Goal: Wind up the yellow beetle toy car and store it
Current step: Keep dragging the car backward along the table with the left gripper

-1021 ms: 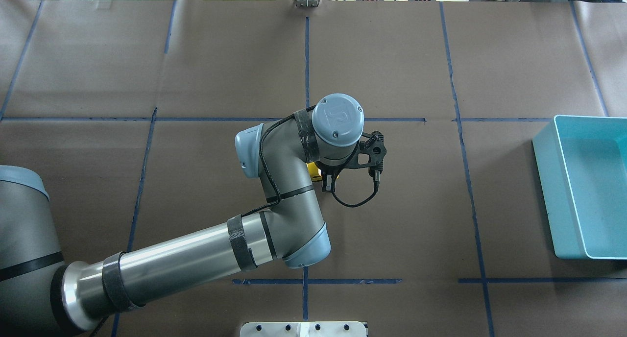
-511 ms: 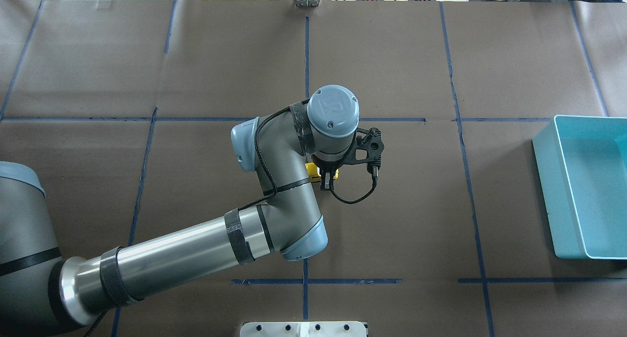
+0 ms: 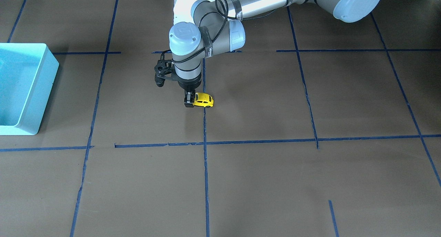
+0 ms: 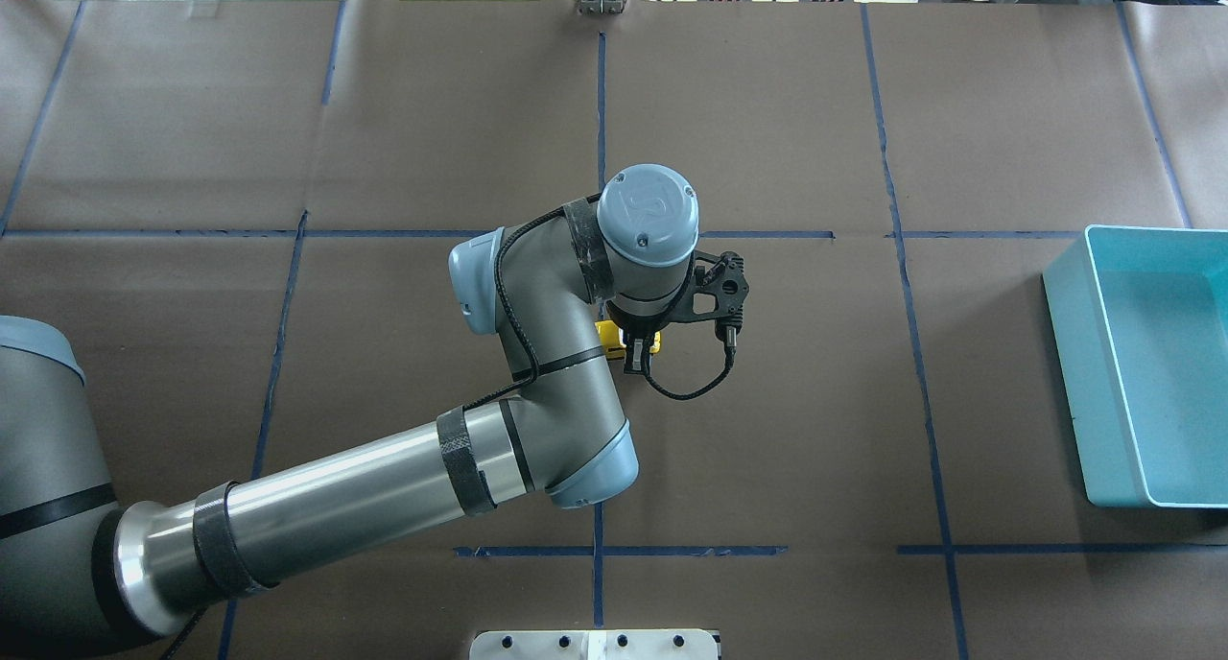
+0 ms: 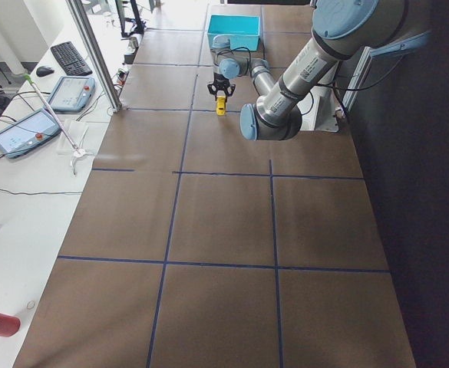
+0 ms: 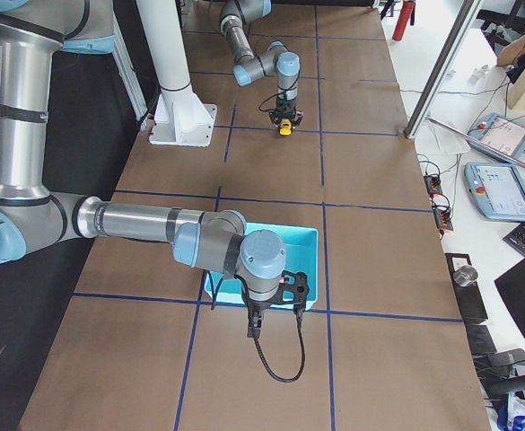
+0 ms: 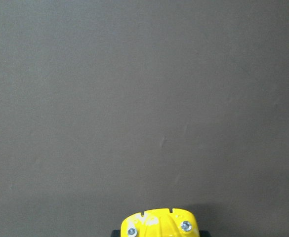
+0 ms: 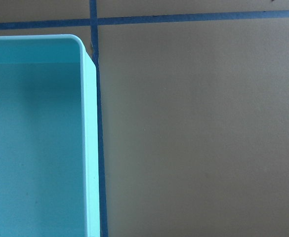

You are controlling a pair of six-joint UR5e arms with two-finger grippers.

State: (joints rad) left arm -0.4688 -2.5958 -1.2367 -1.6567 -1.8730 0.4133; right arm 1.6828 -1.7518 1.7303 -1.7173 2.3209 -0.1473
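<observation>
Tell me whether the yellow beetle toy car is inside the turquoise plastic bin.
No, the yellow beetle toy car is mid-table, far from the turquoise bin.

Tiny yellow beetle toy car (image 3: 203,100) — level — straddles a blue tape line (image 3: 205,133).

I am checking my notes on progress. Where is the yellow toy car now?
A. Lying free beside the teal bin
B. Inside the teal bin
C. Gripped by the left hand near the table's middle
C: the left hand is closed on one end of the yellow beetle toy car, far from the teal bin.
</observation>
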